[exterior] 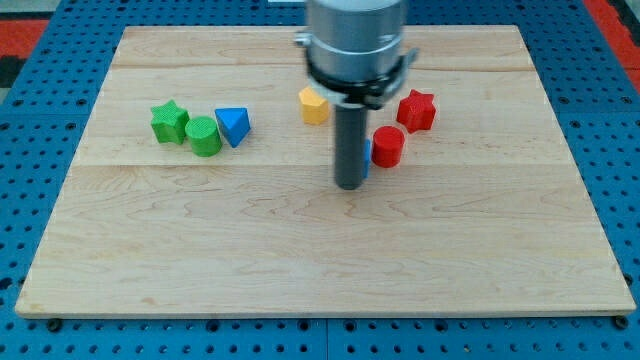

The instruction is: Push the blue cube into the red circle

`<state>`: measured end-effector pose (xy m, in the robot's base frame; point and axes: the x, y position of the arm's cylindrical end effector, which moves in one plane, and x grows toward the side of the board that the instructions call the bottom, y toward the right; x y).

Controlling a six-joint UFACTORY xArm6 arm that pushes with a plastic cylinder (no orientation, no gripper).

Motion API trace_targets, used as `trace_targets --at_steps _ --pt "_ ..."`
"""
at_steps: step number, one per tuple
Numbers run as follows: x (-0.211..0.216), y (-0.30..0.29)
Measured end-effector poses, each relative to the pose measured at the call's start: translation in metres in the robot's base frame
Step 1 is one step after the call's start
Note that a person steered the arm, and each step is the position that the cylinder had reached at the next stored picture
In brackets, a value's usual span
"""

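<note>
Tip (349, 186) of the rod, which grasps nothing, is pressed beside the blue cube (367, 153).
Just beyond the tip, the mostly hidden cube is seen nearly touching the red circle (388, 146); only a slight push is judged left.

Silver-grey cylinder, black collar, then a dark rod (matte) ending at my tip (349, 185).

A green star (169, 121), green cylinder (204, 136) and blue triangle (234, 126) are clustered left; yellow block (313, 104) and red star (417, 109) are seen farther right.
</note>
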<state>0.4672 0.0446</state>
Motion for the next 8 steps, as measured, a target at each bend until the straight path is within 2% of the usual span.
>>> trace_targets --at_steps 1,2,3,5,6,7,8 --pt "-0.009 0.025" --pt "-0.001 0.028" --pt "0.067 -0.023" --pt "0.007 -0.017" --pt "0.008 -0.062" --pt "-0.011 -0.068" --pt "-0.032 -0.041"
